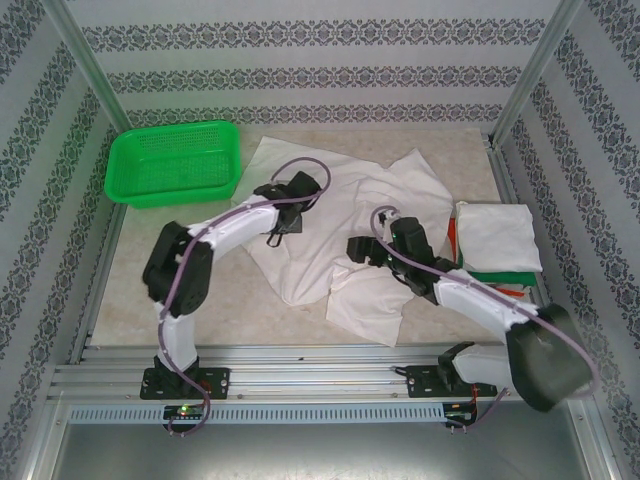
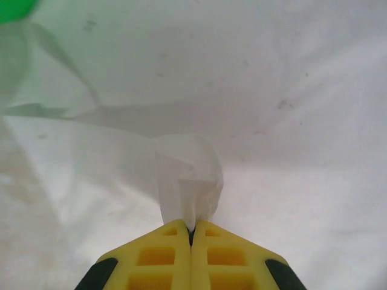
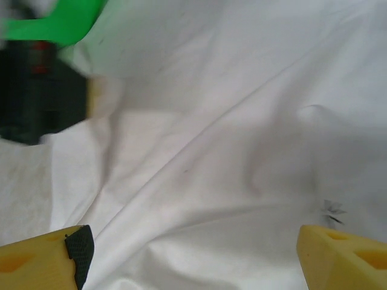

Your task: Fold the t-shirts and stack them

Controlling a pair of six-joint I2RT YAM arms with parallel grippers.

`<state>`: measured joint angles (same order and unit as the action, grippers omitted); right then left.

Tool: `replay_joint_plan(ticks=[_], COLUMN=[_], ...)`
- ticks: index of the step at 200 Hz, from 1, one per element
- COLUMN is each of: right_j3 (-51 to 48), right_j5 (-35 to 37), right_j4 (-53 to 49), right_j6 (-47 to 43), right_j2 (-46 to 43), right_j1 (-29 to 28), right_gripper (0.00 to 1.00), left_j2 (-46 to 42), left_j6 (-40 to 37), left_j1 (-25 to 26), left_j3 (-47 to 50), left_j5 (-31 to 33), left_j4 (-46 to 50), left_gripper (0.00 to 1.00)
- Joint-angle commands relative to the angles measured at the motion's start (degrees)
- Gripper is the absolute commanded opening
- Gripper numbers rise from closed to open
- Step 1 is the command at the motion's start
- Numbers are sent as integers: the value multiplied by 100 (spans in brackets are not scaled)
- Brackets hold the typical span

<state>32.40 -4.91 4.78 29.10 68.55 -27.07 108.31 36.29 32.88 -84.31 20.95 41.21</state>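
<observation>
My L gripper [image 2: 191,232] pinched tight on a soft peaked fold of the white wrinkled t-shirt [image 2: 254,90] — spread just R of the green mesh basket [image 1: 175,160]; R gripper [image 3: 190,244] wide over smooth cloth.

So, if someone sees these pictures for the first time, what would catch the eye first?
Probably the bright green basket at the far left, against all the white. Next, the wrinkled white t-shirt spread across the middle, with the left gripper shut on a pinch of it and the right gripper open over the cloth. A folded stack with orange and green edges lies at the right.
</observation>
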Motion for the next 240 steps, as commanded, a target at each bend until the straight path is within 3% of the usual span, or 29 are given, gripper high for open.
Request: replay_joint_plan(ticks=[1,30,62,92,122,159,199,240], right_j3=[-107,-36,729,1225,2008,3005,4481,6022], right_j5=[1401,879,-72,-224,-349,-607,-1015,-1183], right_j4=[-1238,-1510,-1217,-682,-904,-1234,-1798,-2189], right_j6=[315,360,131,268,352,621,724,358], right_j2=[-542,-396,1046,2160,3062,4019,5118,5721], right_j1=[64,627,675,492,780,1289,1754,1819], right_gripper=[86,82,79,76,76,74,74,77], left_j2=[-841,-1862,-2945,-3617,-4029,-3560,-2807,-2304], left_j6=[366,902,1819,2758,3280,3186,3086,3021], left_j1=[-128,-232,-324,-465,-776,-1295,-1345,-1367], left_j3=[732,1923,3372,4389,5191,5381,5063,4824], left_j5=[416,506,406,402,287,-538,-1017,-1229], left_j4=[-318,-628,-992,-1160,-1571,-2482,-3064,-3536], left_gripper=[0,0,0,0,0,0,0,0])
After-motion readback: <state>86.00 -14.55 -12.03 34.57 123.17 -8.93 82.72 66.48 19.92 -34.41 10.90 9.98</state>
